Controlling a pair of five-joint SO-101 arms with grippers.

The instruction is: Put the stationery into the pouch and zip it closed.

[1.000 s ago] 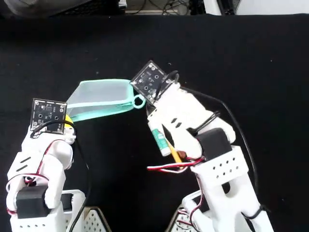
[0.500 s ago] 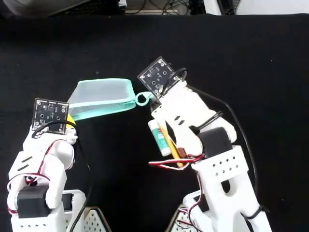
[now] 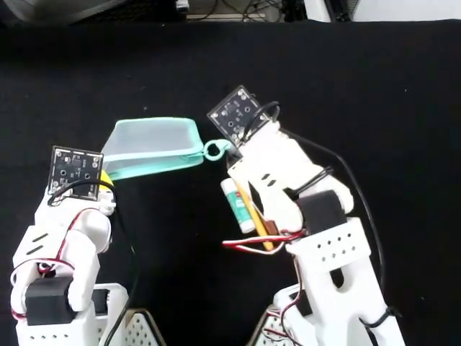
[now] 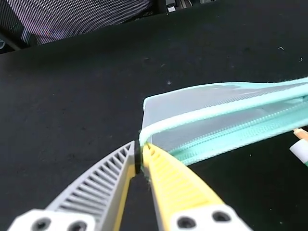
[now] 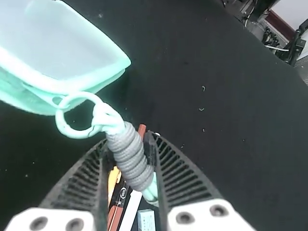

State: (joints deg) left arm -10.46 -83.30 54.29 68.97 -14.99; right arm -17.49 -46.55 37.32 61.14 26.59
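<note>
The teal pouch is held up above the black table, and its zip edge runs along its near side. My left gripper is shut on the pouch's left corner; its yellow finger peeks out from under the wrist board. My right gripper is shut on the grey-wrapped zipper pull, just behind the teal ring at the pouch's right end. A glue stick and a pencil lie on the table under the right arm, outside the pouch.
Black cloth covers the table. Cables and equipment sit beyond its far edge. Open cloth stretches behind and to the right of the pouch.
The right gripper has shifted slightly to the right and away, taking the zipper pull and ring with it. The left arm has stayed still on the pouch corner.
</note>
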